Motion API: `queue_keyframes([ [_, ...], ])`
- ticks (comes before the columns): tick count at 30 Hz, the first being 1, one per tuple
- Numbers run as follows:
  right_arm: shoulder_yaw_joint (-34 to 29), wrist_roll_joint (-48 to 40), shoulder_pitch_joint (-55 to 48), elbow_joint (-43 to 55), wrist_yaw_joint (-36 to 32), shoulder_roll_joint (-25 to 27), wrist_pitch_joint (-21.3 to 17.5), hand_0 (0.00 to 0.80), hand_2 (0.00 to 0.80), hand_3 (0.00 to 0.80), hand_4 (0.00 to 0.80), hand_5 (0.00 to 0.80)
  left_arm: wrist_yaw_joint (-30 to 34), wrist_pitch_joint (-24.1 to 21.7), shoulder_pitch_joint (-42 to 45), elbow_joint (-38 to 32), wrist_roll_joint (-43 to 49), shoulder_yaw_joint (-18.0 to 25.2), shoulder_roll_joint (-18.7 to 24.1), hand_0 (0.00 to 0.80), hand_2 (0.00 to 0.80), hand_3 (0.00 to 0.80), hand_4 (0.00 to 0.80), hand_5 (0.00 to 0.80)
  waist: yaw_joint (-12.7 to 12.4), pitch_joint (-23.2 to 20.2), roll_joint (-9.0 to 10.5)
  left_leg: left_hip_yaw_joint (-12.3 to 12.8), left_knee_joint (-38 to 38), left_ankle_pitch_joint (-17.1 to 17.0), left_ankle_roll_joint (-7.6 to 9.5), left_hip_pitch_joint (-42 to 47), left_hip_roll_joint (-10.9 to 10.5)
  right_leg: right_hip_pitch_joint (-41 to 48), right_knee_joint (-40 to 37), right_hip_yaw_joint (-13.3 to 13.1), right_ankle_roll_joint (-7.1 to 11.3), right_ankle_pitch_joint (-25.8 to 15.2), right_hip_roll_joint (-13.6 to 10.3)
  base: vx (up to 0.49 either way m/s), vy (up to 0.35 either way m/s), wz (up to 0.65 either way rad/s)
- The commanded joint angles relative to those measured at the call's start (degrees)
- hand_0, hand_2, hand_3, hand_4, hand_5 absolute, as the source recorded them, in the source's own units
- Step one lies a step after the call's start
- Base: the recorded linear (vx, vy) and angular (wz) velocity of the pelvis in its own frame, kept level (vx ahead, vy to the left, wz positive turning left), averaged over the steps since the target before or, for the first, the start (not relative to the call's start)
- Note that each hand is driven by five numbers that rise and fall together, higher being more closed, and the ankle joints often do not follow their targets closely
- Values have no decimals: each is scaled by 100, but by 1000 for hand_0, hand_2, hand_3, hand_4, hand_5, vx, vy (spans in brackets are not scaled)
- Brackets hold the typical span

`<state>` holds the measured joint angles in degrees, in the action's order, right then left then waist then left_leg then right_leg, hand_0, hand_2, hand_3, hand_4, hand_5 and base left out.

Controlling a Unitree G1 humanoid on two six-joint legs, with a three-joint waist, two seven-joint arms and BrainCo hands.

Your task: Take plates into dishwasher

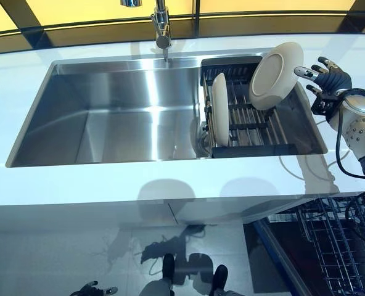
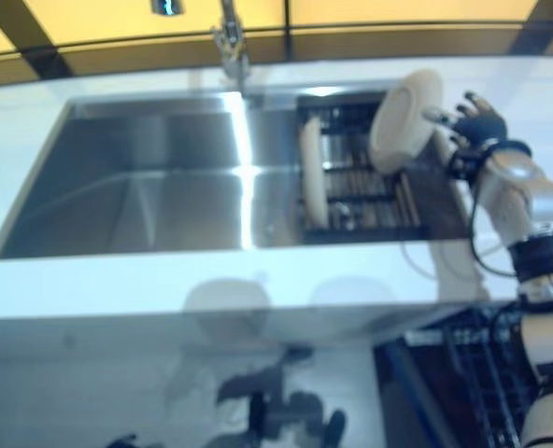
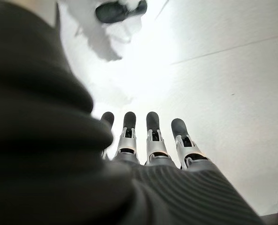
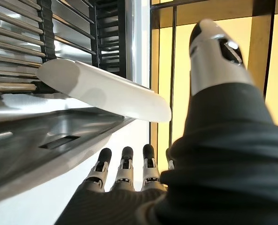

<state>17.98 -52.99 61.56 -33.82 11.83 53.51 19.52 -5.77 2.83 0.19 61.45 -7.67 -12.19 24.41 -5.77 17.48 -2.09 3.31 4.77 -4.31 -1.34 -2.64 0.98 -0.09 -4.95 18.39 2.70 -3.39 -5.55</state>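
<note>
1. The tilted plate (image 1: pixel 275 75) leans at the far right of the dish rack (image 1: pixel 250 132), which sits in the right end of the sink (image 1: pixel 108 111). A second plate (image 1: pixel 219 117) stands on edge at the rack's left side.
2. My right hand (image 1: pixel 327 77) is just right of the tilted plate with its fingers spread apart and straight, clamped on nothing. I cannot tell whether a fingertip touches the rim.
3. My judgement: the leaning plate looks loosely propped, so a sideways nudge from my fingertips could tip it onto the rack bars or against the standing plate and chip one of them.
4. Its rim is thin and smooth, so a shallow pinch could slip as I lift.
5. The dishwasher basket (image 1: pixel 336 246) is low at the near right, below the counter (image 1: pixel 170 179). Carrying the plate there, I could clip the counter edge.
6. My left hand (image 3: pixel 148 140) hangs low over the floor (image 3: pixel 233 70), fingers straight and empty.
7. I can read no brands, labels or writing anywhere.
</note>
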Motion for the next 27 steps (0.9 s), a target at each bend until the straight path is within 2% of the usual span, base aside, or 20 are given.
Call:
queue_keyframes([
  [1, 111, -10, 481, 333, 103, 125, -214, 0, 0, 0, 0, 0, -501, -254, 96, -15, -225, -24, 91, 0, 0, 0, 0, 0, -144, -8, 95, 50, 23, 548, 25, 76, 23, -29, 21, -24, 192, 281, -211, 1, 2, 6],
  [10, 97, -6, 510, 311, 74, 108, -315, 0, 0, 0, 0, 0, -393, -96, 220, -51, -153, 105, 175, 0, 0, 0, 0, 0, -221, 32, 41, -21, 23, 524, 20, 50, 6, -17, 44, 54, 173, 310, -230, 12, 8, 3],
  [27, 101, -140, 599, 225, 259, 57, -171, 0, 0, 0, 0, 0, -274, -294, 382, -75, -212, 89, 134, 0, 0, 0, 0, 0, -309, 30, 41, -87, 23, 512, 18, 59, -7, 56, -3, 120, 188, 291, -237, 6, 3, 0],
])
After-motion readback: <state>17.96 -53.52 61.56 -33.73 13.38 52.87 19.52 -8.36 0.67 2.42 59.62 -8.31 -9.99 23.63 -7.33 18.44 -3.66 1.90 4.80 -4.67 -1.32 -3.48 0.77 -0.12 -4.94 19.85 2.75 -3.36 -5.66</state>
